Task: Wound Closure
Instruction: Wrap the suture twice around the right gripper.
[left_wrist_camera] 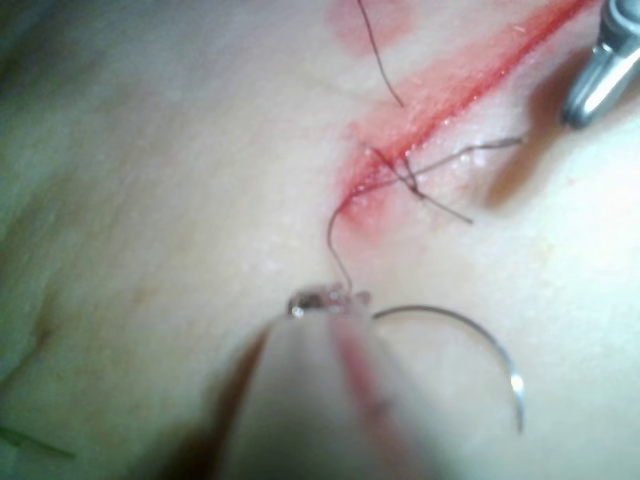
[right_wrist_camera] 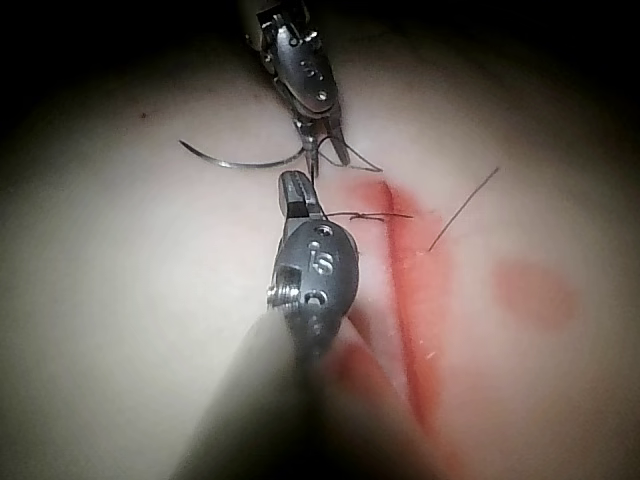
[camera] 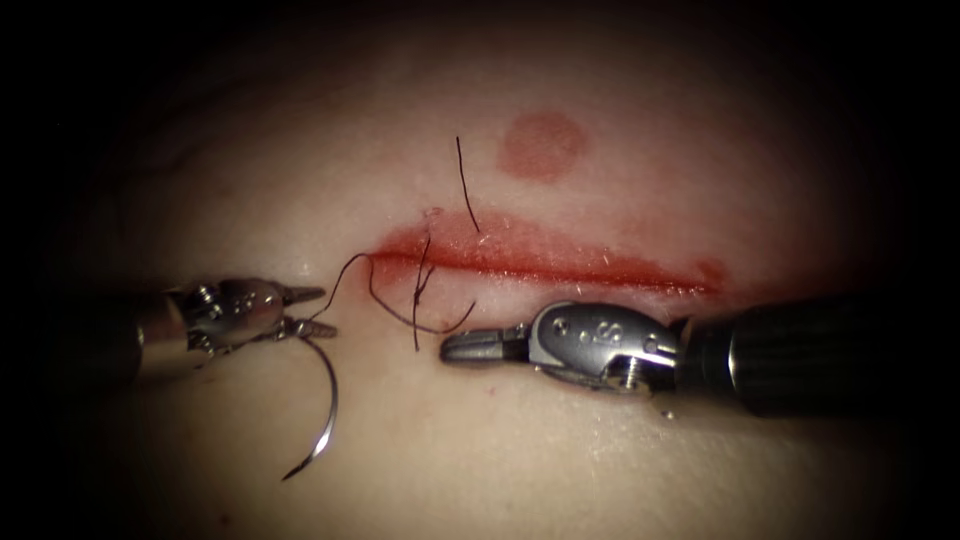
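Where my left tool [camera: 305,310] meets the needle [camera: 325,420], its jaws stand parted in a V, and the swaged end seems pinched at the lower jaw, though the grip is hard to resolve. Thin, dark and steeply curved, the needle lies wholly outside the tissue [camera: 480,470], below the cut [camera: 545,262] near its left end. Its long axis runs downward from the jaws, bowing toward the right, with the point turned down and left. Thread [camera: 385,300] leaves the swaged end, arcs up to the cut's left end, and loops below a stitch with short dark tails [camera: 420,290]; a loose cut end [camera: 466,185] lies above the cut. My right tool [camera: 470,345], jaws closed and holding nothing, rests just below the cut, pointing left, its tip just beside the thread loop. Bare tissue spreads below both tools. Red fluid [camera: 540,145] marks a round spot above the cut.
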`<state>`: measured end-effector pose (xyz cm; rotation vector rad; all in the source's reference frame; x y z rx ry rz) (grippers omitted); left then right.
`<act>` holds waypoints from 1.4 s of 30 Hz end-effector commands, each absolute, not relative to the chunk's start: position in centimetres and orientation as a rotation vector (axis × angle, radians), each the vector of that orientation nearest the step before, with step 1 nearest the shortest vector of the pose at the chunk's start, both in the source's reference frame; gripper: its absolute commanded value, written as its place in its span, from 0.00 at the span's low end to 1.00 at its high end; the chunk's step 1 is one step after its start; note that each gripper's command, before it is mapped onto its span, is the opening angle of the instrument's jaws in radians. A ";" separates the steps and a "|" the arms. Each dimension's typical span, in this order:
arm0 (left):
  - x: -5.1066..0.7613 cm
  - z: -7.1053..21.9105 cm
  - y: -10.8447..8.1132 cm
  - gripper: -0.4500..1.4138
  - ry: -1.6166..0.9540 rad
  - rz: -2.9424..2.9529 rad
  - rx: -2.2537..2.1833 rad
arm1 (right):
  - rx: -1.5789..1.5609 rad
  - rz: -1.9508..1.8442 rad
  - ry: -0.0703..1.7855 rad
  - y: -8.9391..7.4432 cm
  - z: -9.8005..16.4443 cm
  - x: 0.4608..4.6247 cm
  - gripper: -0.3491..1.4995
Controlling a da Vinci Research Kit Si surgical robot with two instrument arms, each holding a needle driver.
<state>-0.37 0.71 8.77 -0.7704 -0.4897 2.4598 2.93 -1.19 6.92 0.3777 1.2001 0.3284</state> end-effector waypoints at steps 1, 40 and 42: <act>-0.41 8.8 0.7 0.05 -0.506 2.464 -0.784 | 0.381 0.328 1.201 -1.3 7.0 2.98 0.22; -0.34 7.2 1.6 0.05 -0.264 2.586 -1.104 | 0.564 0.385 1.435 -0.9 6.5 2.30 0.85; -0.32 7.2 1.6 0.05 -0.262 2.587 -1.102 | 0.593 0.361 1.444 -0.9 6.5 2.19 0.84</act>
